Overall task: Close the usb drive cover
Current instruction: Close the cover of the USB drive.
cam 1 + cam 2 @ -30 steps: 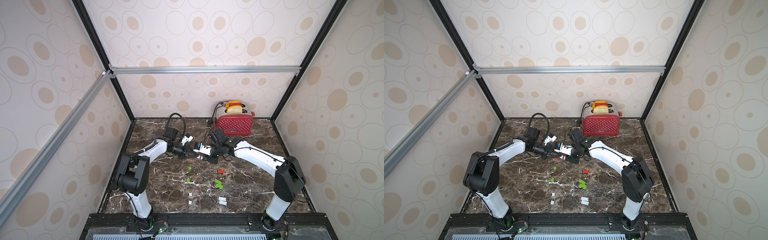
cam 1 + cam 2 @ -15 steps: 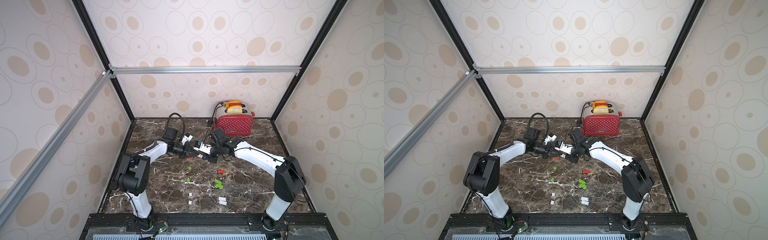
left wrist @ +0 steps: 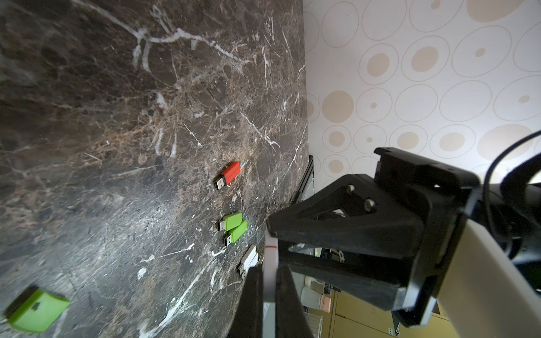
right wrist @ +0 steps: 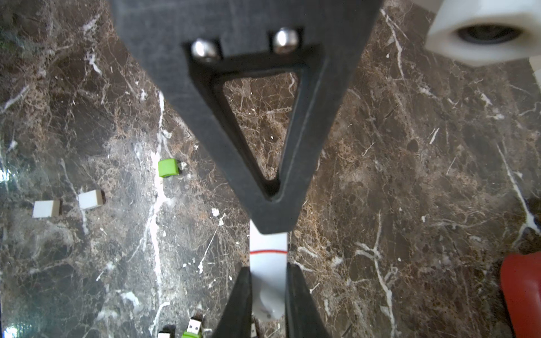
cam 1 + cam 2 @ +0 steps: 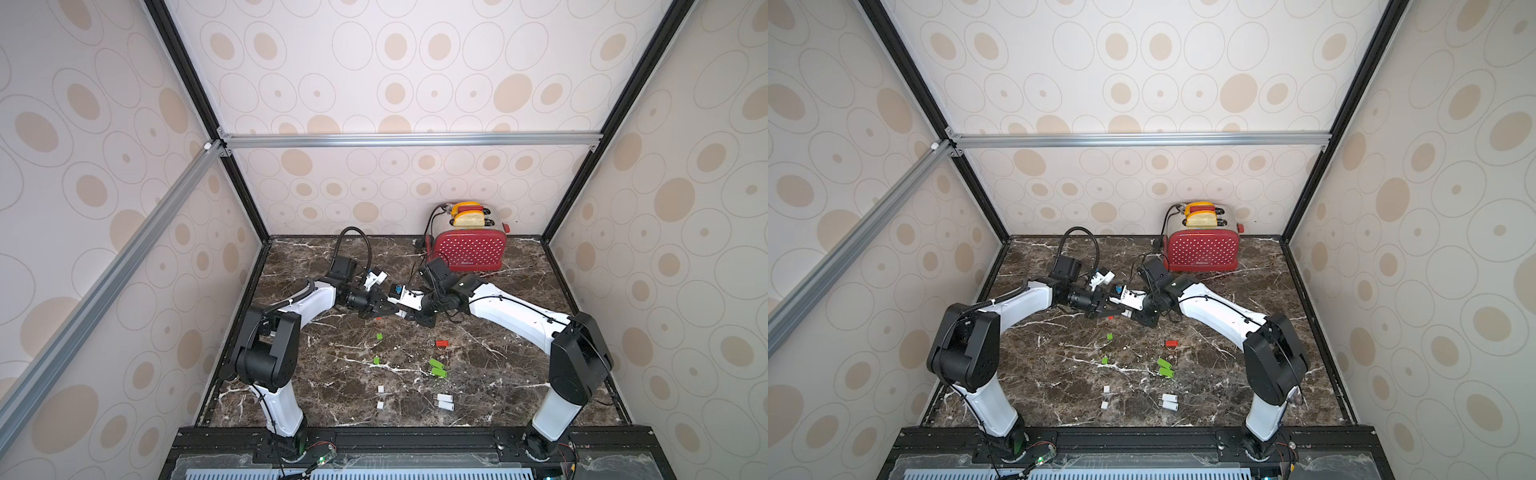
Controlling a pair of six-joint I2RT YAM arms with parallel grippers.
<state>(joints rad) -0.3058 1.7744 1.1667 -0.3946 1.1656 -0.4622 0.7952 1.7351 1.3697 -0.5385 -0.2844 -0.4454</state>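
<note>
A white usb drive [image 4: 268, 288] with a thin red line at the seam is held in the air between both grippers. My right gripper [image 4: 268, 269] is shut on its body, whose rounded tail end shows between the fingers. My left gripper [image 3: 269, 270] is shut on the white cover [image 3: 270, 257] at the opposite end. The cover sits against the body at the red line. In both top views the left gripper [image 5: 382, 306] and right gripper [image 5: 402, 309] meet tip to tip above the marble table [image 5: 498, 374], a little in front of the toaster.
On the table lie a red drive [image 5: 441, 343], two green drives [image 5: 437, 367], two white drives [image 5: 445, 401], green caps [image 5: 379, 336], white caps [image 5: 380, 389] and a small red piece [image 5: 378, 319] under the grippers. A red toaster [image 5: 469, 249] stands at the back wall.
</note>
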